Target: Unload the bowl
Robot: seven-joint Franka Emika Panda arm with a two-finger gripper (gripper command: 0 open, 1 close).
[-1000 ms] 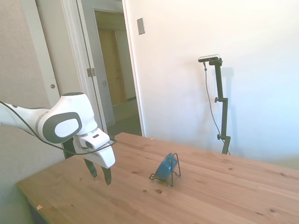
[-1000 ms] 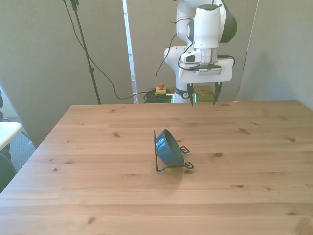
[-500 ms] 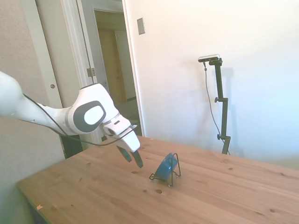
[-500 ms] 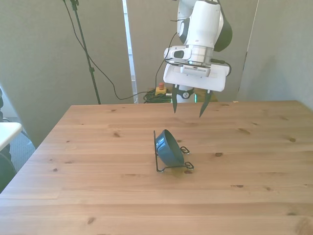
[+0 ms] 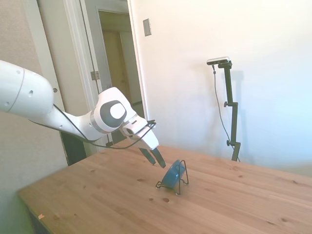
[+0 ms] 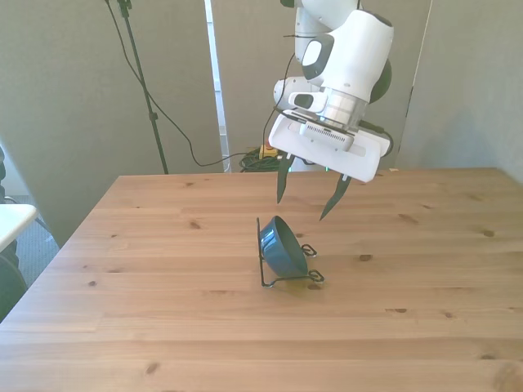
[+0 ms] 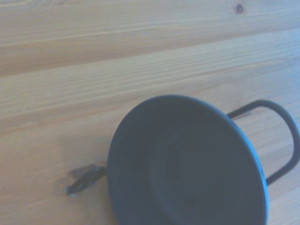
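One teal-blue bowl sits propped on its edge in a thin black wire rack, near the middle of the wooden surface. In the front view the bowl's open side faces the front view's right and its base leans against the rack's upright loop, while the rack's low curled feet stick out toward the front view's right. The white arm's pincer hangs in the air just above and behind the bowl, tilted so that its two dark fingers slant down toward it. The fingers are spread wide apart and hold nothing; both tips are clear of the bowl and the rack. From the side view the fingertips are just beside the bowl's upper rim, with a small gap between them. The wrist view looks into the bowl's open inside from close by, slightly blurred, with a loop of the rack's wire curving out past its edge and the wood grain running behind.
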